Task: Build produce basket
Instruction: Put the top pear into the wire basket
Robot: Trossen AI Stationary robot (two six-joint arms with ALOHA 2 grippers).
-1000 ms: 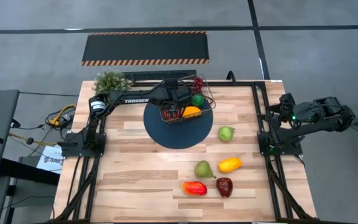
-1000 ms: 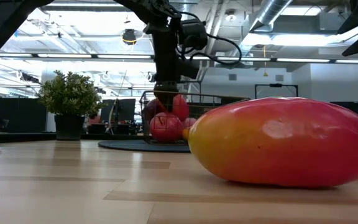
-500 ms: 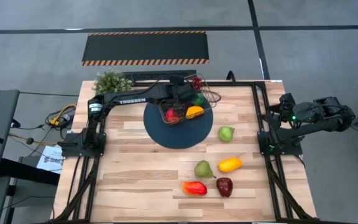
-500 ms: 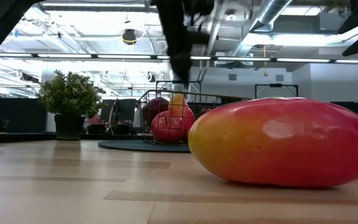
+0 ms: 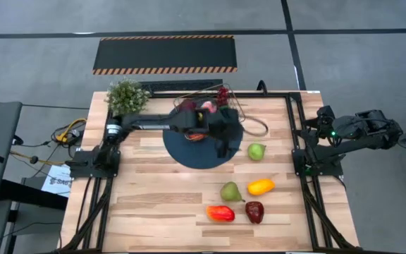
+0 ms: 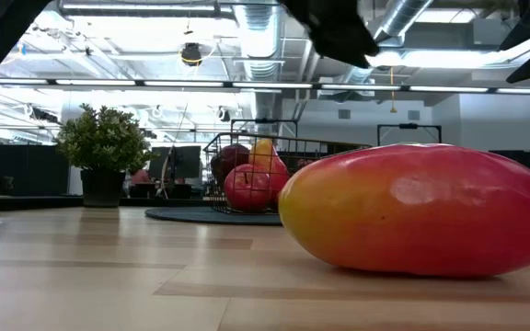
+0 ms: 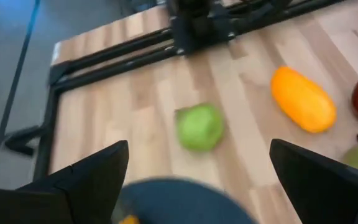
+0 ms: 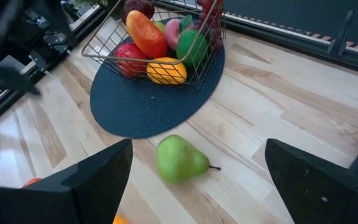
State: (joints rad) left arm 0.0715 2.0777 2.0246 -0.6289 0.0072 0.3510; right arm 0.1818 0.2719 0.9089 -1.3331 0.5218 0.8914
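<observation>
Low view fills its foreground with a mango (image 6: 419, 210); beyond it the basket (image 6: 274, 173) sits on the mat (image 5: 201, 152), already holding several fruits. Just off the mat lies a green pear (image 5: 256, 151), and the left gripper (image 5: 224, 143) hovers near it, fingers wide and empty. Approached off-centre, the pear could roll away. The right gripper (image 8: 194, 180), also wide open, waits farthest from the mat.

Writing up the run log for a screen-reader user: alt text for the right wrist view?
A wire basket holding produce sits on a dark blue round mat on the wooden table. A green pear lies on the wood just off the mat, beyond the right tool's open fingers.
</observation>
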